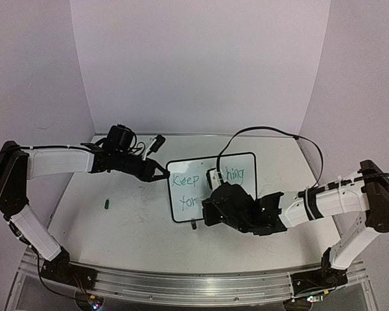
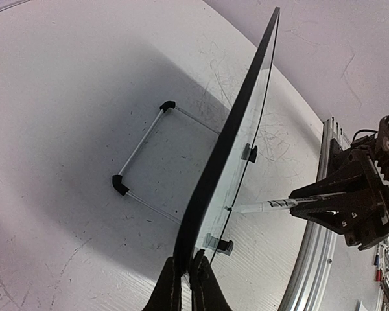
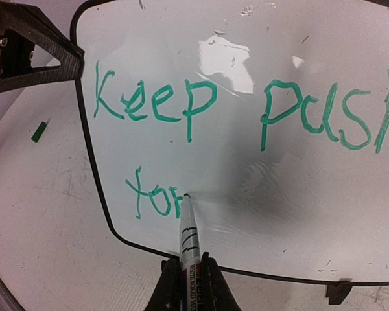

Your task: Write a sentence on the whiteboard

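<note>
The whiteboard (image 1: 181,194) stands tilted at the table's middle, black-rimmed. My left gripper (image 1: 163,173) is shut on its left edge; in the left wrist view the jaws (image 2: 187,272) pinch the whiteboard (image 2: 233,129) rim, seen edge-on. Green writing, the sentence (image 3: 181,107), reads "Keep pushing" on top and "for" below. My right gripper (image 3: 188,275) is shut on a white marker (image 3: 189,240) whose tip touches the whiteboard (image 3: 298,214) just right of "for". From above, the right gripper (image 1: 215,206) covers the board's lower right. The marker (image 2: 272,205) shows touching the board face.
A small green cap (image 1: 107,203) lies on the table left of the board. A wire stand with black feet (image 2: 142,146) props the board from behind. Faint grey scribbles mark the tabletop. A metal rail (image 1: 194,285) runs along the near edge.
</note>
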Controlling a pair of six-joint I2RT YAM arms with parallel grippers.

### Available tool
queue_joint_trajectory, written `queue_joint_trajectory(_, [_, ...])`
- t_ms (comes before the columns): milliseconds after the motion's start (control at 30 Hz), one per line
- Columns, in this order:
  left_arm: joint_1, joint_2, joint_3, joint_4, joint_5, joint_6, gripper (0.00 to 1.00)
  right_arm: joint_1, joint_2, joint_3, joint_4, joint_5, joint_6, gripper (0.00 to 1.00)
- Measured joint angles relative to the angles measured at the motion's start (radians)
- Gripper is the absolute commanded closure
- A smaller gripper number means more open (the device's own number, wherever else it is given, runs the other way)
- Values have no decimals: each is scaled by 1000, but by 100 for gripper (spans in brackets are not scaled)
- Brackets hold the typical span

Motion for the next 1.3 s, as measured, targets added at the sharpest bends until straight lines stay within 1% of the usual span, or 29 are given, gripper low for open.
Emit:
queue_joint_trajectory(467, [0,0,0,0,0,0,100,5,5,16,-74,16,41,100])
queue_joint_trajectory(1300, [0,0,0,0,0,0,100,7,18,17,-88,-12,78,100])
